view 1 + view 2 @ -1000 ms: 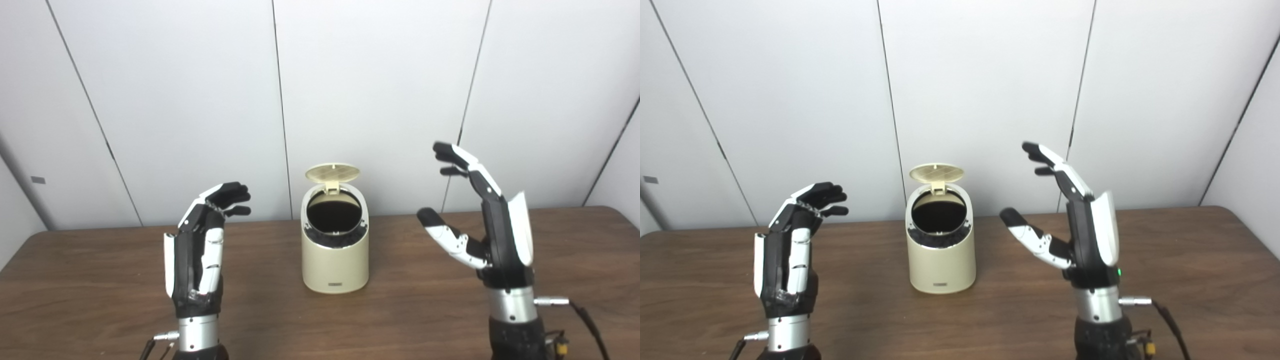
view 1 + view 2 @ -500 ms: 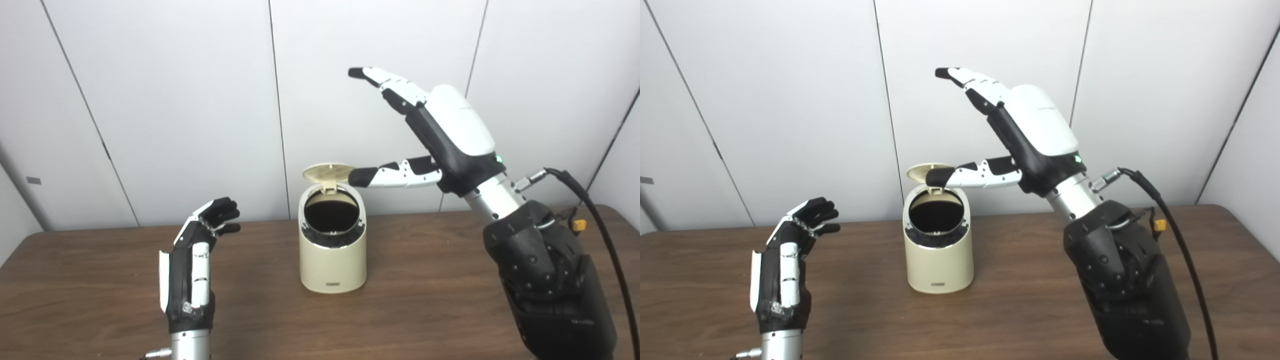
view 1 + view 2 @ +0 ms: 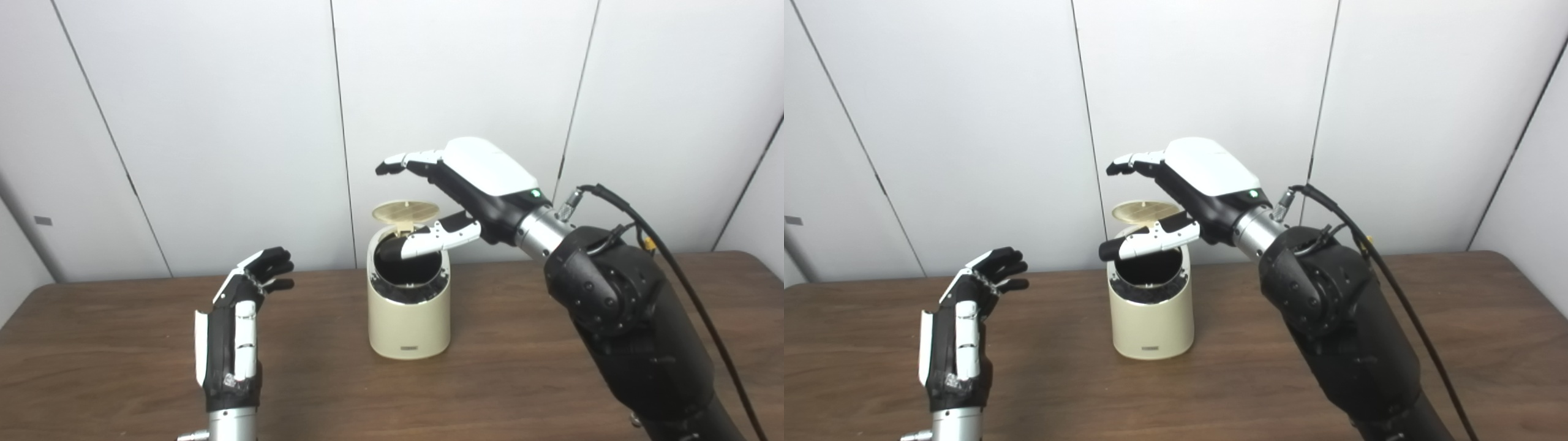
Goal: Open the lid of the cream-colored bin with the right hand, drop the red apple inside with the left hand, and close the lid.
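While my right hand (image 3: 465, 184) hovers spread over the rounded cream-colored bin (image 3: 409, 312), its ribbed lid (image 3: 405, 211) stands raised. From the right eye, my left hand (image 3: 958, 343) waits loosely spread over the woodgrain table (image 3: 1458, 318); the bin's dark interior hides any apple.

Matt cream plastic bin (image 3: 408, 318) on smooth brown wood-grain table (image 3: 520, 380)

Cream-coloured bin (image 3: 408, 318) with dark inside, its raised lid (image 3: 405, 212) cream with a fine grid pattern, my right robot hand (image 3: 456, 190) white and black, my left robot hand (image 3: 236, 334) the same, dark brown wood-grain counter (image 3: 520, 380), white wall panels (image 3: 214, 122).
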`<state>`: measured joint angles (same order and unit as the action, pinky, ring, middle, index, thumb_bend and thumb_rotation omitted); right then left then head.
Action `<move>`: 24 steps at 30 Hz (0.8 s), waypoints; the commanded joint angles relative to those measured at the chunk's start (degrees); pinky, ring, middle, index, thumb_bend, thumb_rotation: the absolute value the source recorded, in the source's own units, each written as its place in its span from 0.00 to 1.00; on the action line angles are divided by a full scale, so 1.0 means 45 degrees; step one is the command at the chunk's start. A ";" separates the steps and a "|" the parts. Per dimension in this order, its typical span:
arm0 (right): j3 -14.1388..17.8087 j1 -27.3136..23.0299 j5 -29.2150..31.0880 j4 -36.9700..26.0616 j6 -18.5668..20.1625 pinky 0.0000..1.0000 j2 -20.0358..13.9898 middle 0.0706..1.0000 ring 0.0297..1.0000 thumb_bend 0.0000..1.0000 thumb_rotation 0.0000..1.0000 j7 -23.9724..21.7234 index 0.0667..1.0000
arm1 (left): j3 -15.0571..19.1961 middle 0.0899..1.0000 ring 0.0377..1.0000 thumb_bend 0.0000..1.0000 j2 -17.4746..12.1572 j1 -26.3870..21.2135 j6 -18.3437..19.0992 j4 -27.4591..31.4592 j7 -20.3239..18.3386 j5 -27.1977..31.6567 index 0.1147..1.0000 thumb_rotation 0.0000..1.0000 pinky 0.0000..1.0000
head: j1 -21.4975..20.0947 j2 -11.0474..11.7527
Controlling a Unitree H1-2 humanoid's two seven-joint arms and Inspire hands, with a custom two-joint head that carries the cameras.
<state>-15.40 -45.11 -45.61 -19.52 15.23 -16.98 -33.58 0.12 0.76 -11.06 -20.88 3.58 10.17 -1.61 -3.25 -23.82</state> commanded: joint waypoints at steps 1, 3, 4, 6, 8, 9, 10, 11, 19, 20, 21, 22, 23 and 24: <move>0.0090 -0.0671 -0.0040 -0.0092 -0.0143 0.77 -0.0259 0.81 0.85 0.91 0.85 0.0040 0.80 | 0.0043 0.70 0.69 0.48 0.0156 -0.0160 -0.0098 0.0320 -0.0101 -0.0188 0.68 0.92 0.63 | -0.0001 -0.0014; 0.0061 -0.0617 -0.0002 -0.0047 -0.0144 0.79 -0.0286 0.82 0.86 0.88 0.84 -0.0030 0.80 | 0.0081 0.70 0.69 0.49 0.0168 -0.0102 -0.0078 0.0332 -0.0123 -0.0162 0.68 0.91 0.63 | 0.0003 -0.0012; 0.0035 -0.0597 0.0000 -0.0005 -0.0160 0.79 -0.0306 0.82 0.87 0.88 0.83 -0.0066 0.81 | 0.0098 0.70 0.69 0.49 0.0164 -0.0079 -0.0059 0.0346 -0.0145 -0.0154 0.68 0.91 0.63 | 0.0003 -0.0012; 0.0010 -0.0545 0.0029 0.0093 -0.0141 0.79 -0.0312 0.82 0.87 0.87 0.83 -0.0113 0.81 | 0.0133 0.70 0.69 0.50 0.0160 -0.0032 -0.0013 0.0401 -0.0172 -0.0160 0.68 0.90 0.64 | -0.0021 -0.0015; -0.0022 -0.0524 0.0007 0.0226 -0.0094 0.80 -0.0327 0.83 0.87 0.87 0.83 -0.0152 0.81 | 0.0152 0.70 0.70 0.50 0.0151 -0.0006 -0.0012 0.0435 -0.0196 -0.0163 0.68 0.91 0.64 | -0.0030 -0.0016; -0.0046 -0.0537 -0.0029 0.0271 -0.0024 0.80 -0.0335 0.83 0.87 0.87 0.84 -0.0215 0.82 | 0.0163 0.70 0.70 0.50 0.0153 0.0006 -0.0014 0.0447 -0.0200 -0.0170 0.69 0.91 0.64 | -0.0043 -0.0021; -0.0067 -0.0563 -0.0061 0.0339 0.0039 0.80 -0.0347 0.84 0.88 0.87 0.85 -0.0276 0.82 | 0.0171 0.70 0.70 0.50 0.0148 0.0014 -0.0022 0.0439 -0.0210 -0.0192 0.69 0.91 0.64 | -0.0043 -0.0021; -0.0076 -0.0585 -0.0082 0.0408 0.0071 0.80 -0.0354 0.84 0.88 0.87 0.86 -0.0311 0.82 | 0.0181 0.71 0.70 0.51 0.0148 0.0022 -0.0015 0.0435 -0.0223 -0.0210 0.69 0.91 0.65 | -0.0043 -0.0021; -0.0031 -0.0622 -0.0217 0.0938 0.0197 0.78 -0.0319 0.84 0.87 0.87 0.86 -0.0227 0.82 | 0.0279 0.70 0.70 0.51 0.0218 0.0062 -0.0021 0.0411 -0.0277 -0.0403 0.68 0.93 0.66 | -0.0062 0.0008; -0.0023 -0.0613 -0.0214 0.1000 0.0176 0.78 -0.0316 0.84 0.87 0.87 0.86 -0.0192 0.82 | 0.0289 0.71 0.70 0.51 0.0234 0.0069 -0.0017 0.0418 -0.0279 -0.0402 0.68 0.93 0.66 | -0.0065 0.0011; -0.0015 -0.0599 -0.0199 0.1071 0.0139 0.77 -0.0313 0.84 0.87 0.87 0.86 -0.0147 0.81 | 0.0297 0.71 0.70 0.51 0.0232 0.0074 -0.0031 0.0409 -0.0300 -0.0362 0.68 0.92 0.66 | -0.0065 0.0011; -0.0018 -0.0582 -0.0208 0.1137 0.0099 0.77 -0.0320 0.83 0.86 0.86 0.85 -0.0106 0.81 | 0.0301 0.70 0.70 0.51 0.0231 0.0086 -0.0013 0.0418 -0.0321 -0.0334 0.68 0.92 0.66 | -0.0068 0.0013; -0.0038 -0.0565 -0.0255 0.1186 0.0057 0.77 -0.0341 0.83 0.86 0.86 0.85 -0.0074 0.81 | 0.0305 0.70 0.70 0.52 0.0232 0.0102 0.0034 0.0447 -0.0333 -0.0334 0.69 0.92 0.66 | -0.0061 0.0005; -0.0074 -0.0546 -0.0335 0.1216 0.0016 0.76 -0.0372 0.82 0.86 0.86 0.86 -0.0056 0.81 | 0.0310 0.70 0.70 0.52 0.0234 0.0114 0.0058 0.0466 -0.0343 -0.0334 0.69 0.92 0.66 | -0.0061 0.0005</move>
<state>-16.15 -45.09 -46.58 -13.49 15.63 -18.15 -35.63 1.41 1.52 -9.73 -20.16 3.73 8.87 -2.49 -3.52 -23.73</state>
